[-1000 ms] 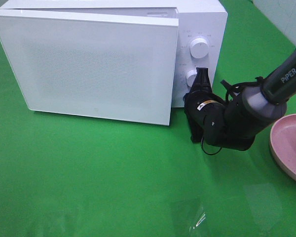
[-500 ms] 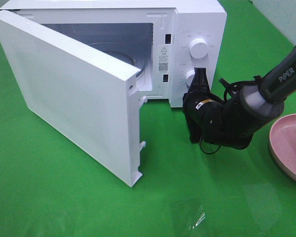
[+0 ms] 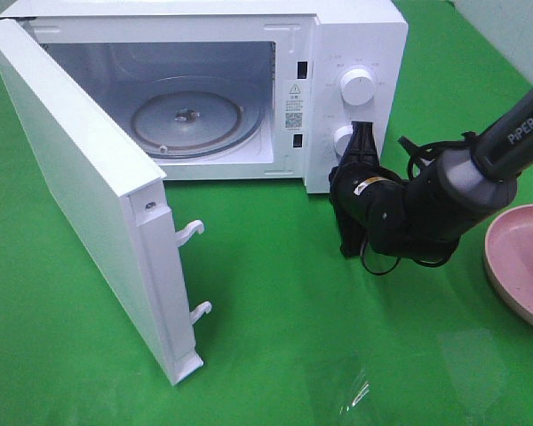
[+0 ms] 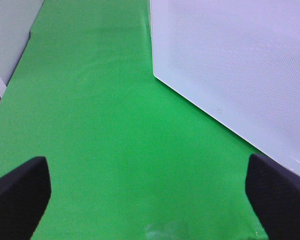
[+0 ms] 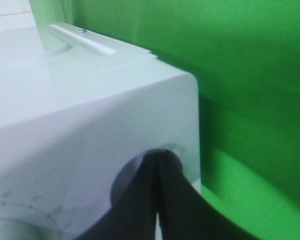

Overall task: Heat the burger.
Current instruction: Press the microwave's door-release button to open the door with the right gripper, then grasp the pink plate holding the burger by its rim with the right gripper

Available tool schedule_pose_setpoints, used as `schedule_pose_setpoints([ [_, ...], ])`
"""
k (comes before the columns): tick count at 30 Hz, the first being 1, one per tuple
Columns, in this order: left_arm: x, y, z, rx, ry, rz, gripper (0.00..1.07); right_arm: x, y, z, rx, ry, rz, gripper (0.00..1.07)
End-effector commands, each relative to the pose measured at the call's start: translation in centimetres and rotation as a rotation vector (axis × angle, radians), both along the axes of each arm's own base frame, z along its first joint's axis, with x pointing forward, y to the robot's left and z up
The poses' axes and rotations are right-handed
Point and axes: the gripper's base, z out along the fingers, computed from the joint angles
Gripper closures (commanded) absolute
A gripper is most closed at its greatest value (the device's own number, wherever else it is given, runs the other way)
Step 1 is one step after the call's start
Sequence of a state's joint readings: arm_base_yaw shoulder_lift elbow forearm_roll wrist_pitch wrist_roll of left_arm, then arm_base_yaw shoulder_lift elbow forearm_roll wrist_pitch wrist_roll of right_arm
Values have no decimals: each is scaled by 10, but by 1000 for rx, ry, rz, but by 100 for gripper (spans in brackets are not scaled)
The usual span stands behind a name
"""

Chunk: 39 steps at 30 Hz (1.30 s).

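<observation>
The white microwave (image 3: 355, 35) stands at the back with its door (image 3: 80, 195) swung wide open to the left. Its glass turntable (image 3: 191, 118) is bare. My right gripper (image 3: 362, 133) is shut, with its tips against the lower round button on the control panel; the right wrist view shows the joined fingers (image 5: 159, 167) touching that button. My left gripper (image 4: 150, 200) is open and empty above the green cloth, next to the door's outer face (image 4: 240, 75). The burger is out of view, except perhaps a brown sliver at the right edge over the pink plate (image 3: 515, 266).
The upper knob (image 3: 357, 84) sits above the pressed button. The open door juts far forward on the left, with its latch hooks (image 3: 191, 231) sticking out. The right arm (image 3: 462, 177) reaches in from the right, above the green cloth (image 3: 275, 355).
The microwave door has swung from nearly closed to wide open towards the left. My right gripper has stayed at the lower button.
</observation>
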<state>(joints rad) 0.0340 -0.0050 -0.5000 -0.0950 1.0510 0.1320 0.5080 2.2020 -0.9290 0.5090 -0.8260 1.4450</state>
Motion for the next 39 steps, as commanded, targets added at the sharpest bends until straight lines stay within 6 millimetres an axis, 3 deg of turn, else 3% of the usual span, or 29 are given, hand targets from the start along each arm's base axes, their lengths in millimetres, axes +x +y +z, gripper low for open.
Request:
schedule_pose_setpoints([
  [1, -3, 0, 0, 0, -35, 0, 9, 27, 7, 29, 3, -193, 106, 107],
  [16, -3, 0, 0, 1, -35, 1, 9, -20, 2, 22, -84, -10, 242, 107],
  [24, -3, 0, 0, 1, -35, 1, 9, -39, -7, 31, -158, 34, 283, 107],
  [33, -3, 0, 0, 1, -35, 1, 9, -64, -16, 51, -383, 99, 431, 106],
  [39, -3, 0, 0, 1, -35, 1, 9, -80, -20, 72, -649, 143, 652, 105],
])
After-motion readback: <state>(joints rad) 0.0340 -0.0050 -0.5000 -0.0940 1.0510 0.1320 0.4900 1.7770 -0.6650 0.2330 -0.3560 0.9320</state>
